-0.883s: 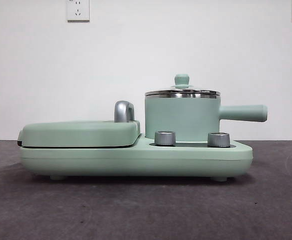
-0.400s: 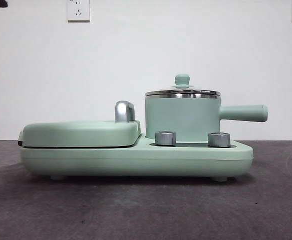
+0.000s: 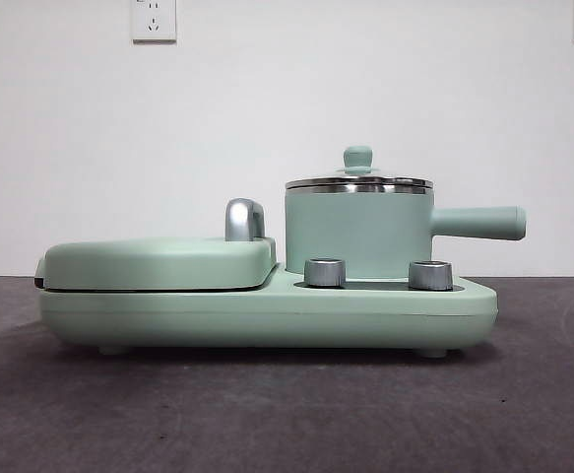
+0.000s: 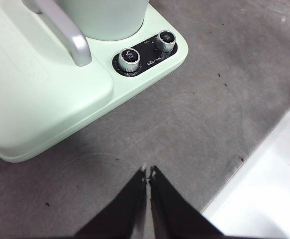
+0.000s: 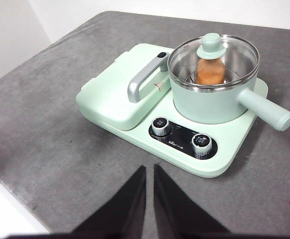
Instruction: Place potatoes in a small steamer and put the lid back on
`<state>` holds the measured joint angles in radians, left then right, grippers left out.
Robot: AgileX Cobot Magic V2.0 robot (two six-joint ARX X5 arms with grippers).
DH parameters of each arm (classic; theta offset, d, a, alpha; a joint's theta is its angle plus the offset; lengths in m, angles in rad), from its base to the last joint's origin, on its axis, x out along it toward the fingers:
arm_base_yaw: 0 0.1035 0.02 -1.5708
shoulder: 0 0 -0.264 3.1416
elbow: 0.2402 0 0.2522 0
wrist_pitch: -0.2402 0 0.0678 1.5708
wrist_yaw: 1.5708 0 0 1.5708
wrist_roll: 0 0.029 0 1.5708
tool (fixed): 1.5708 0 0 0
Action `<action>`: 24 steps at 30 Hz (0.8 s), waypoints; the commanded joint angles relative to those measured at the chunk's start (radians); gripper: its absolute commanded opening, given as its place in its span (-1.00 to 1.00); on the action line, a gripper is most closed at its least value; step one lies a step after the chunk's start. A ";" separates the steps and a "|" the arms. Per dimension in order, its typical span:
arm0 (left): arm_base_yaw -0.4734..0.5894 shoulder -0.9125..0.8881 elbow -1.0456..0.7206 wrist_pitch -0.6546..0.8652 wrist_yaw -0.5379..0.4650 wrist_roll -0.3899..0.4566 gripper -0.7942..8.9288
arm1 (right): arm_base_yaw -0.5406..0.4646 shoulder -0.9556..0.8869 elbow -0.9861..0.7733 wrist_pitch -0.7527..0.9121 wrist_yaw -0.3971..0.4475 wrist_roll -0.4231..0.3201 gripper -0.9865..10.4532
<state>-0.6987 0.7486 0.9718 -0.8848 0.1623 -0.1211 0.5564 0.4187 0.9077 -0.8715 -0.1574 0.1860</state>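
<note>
Here, in the front view, we see the small steamer (image 3: pixel 358 235) standing on the right half of a mint-green cooker base (image 3: pixel 267 315) that rests on the grey table (image 3: pixel 287 414). The steamer's long handle (image 3: pixel 478 223) points right. The lid (image 3: pixel 358 182) sits level on the steel rim with its knob (image 3: pixel 357 158) upright, so we judge the pot properly closed. To the left lies the flat griddle cover (image 3: pixel 159 262) with its chrome handle (image 3: pixel 243 219), and two steel dials (image 3: pixel 325 272) face us. No arm shows in this view.

In the left wrist view, we look down on the near corner of the base (image 4: pixel 50 99), the chrome handle (image 4: pixel 67 35) and the dials (image 4: pixel 129 57). The left gripper (image 4: pixel 148 172) hangs over bare table (image 4: pixel 194 119), near the base but apart from it, its jaws pressed together and holding nothing. We take it to be standing clear, so as not to disturb the pot.

In the right wrist view, we see the whole appliance from above. Through the glass lid (image 5: pixel 234 52) the potato (image 5: pixel 210 71) stands inside the steamer (image 5: pixel 212 102), an orange-brown lump on what looks like a wire rack, under the knob (image 5: pixel 212 46). The right gripper (image 5: pixel 149 172) is well back over the table (image 5: pixel 45 144), jaws almost touching, with only a thin gap between them, and empty. With the potato in and the lid on, we judge the task as good as finished.
</note>
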 commanded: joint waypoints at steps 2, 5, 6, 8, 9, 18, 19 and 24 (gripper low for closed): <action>-0.009 0.005 0.007 0.012 0.002 -0.003 -0.82 | 0.007 0.004 0.006 0.012 0.000 -0.011 -0.79; -0.009 0.005 0.007 0.012 0.002 -0.003 -0.82 | 0.007 0.004 0.006 0.012 0.000 -0.011 -0.79; -0.009 0.005 0.007 0.012 0.003 -0.003 -0.82 | 0.007 0.004 0.006 0.012 0.000 -0.011 -0.79; -0.009 -0.010 0.000 0.023 0.003 -0.003 -0.82 | 0.007 0.004 0.006 0.012 0.000 -0.011 -0.79; -0.006 -0.037 -0.003 0.022 0.003 -0.003 -0.82 | 0.007 0.004 0.006 0.012 0.000 -0.011 -0.79; 0.242 -0.260 -0.219 0.261 0.004 -0.002 -0.82 | 0.007 0.004 0.006 0.011 0.000 -0.011 -0.79; 0.282 -0.291 -0.266 0.300 0.001 0.007 -0.82 | 0.007 0.004 0.006 0.012 0.000 -0.011 -0.79; 0.459 -0.474 -0.568 0.518 -0.040 0.060 -0.82 | 0.007 0.004 0.006 0.012 0.000 -0.011 -0.79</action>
<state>-0.2504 0.2996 0.4561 -0.4107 0.1284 -0.0929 0.5560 0.4187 0.9077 -0.8711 -0.1566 0.1833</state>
